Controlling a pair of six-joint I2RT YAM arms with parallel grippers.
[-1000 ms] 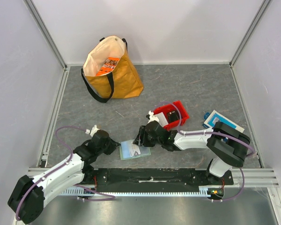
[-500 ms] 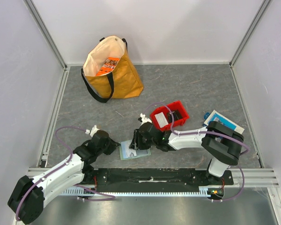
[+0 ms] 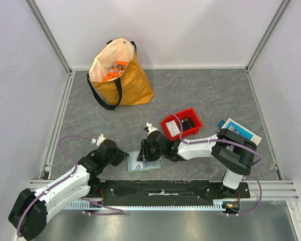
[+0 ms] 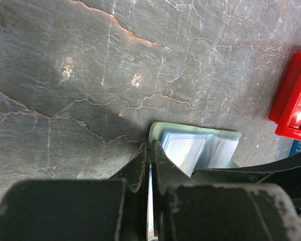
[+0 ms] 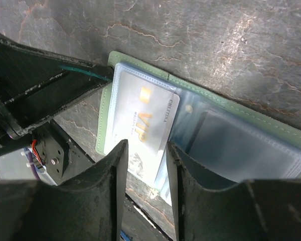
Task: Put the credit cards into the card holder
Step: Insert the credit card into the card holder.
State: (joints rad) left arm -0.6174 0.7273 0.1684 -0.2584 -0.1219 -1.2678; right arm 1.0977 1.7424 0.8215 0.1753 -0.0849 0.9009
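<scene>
The pale-green card holder (image 3: 140, 166) lies open on the table near the front edge, its clear pockets facing up. My left gripper (image 3: 124, 156) is shut on its left edge; in the left wrist view (image 4: 150, 153) a thin pale strip sits between the closed fingers, with the holder (image 4: 190, 133) just beyond them. My right gripper (image 3: 143, 153) hovers over the holder with its jaws open. In the right wrist view the fingers (image 5: 121, 155) straddle a whitish credit card (image 5: 140, 118) marked VIP. The card lies tilted at the holder's (image 5: 103, 120) left pocket. I cannot tell how deep it sits.
A red plastic bin (image 3: 196, 121) with a white item inside stands right of the grippers and also shows in the left wrist view (image 4: 291, 95). A blue-and-white box (image 3: 241, 129) lies at the far right. A tan tote bag (image 3: 121, 75) stands at the back left.
My right gripper has moved left, away from the red bin and over the card holder. The left arm has stayed where it was.
</scene>
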